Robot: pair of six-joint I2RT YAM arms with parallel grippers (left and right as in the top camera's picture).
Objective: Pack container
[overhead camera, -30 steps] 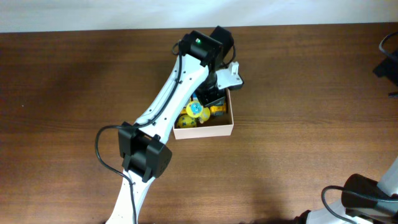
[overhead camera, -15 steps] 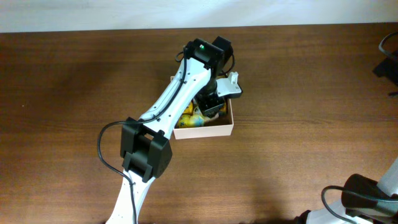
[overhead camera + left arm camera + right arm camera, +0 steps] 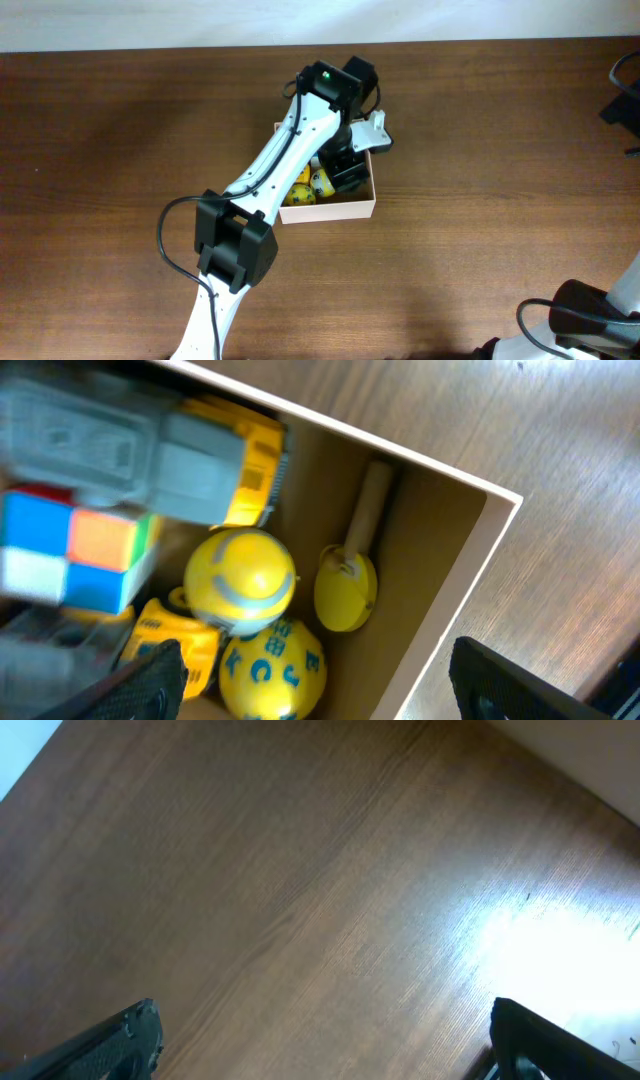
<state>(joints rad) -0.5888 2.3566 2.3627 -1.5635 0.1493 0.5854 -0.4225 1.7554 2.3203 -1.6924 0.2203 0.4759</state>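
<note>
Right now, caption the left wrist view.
Open left pincer over the container holding yellow toys and a colour cube.

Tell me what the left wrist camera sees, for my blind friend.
A shallow container holds toys: a puzzle cube, yellow truck, striped yellow ball, lettered yellow ball and yellow maraca. The left tool hovers open above it.

Container (image 3: 330, 213) on table (image 3: 500, 150), mid-field. Left gripper (image 3: 345, 166) over its 3 o'clock half. Inside: rattle (image 3: 348, 585) at 3 o'clock of ball (image 3: 240, 578), cube (image 3: 75, 555) at 9 o'clock.
</note>
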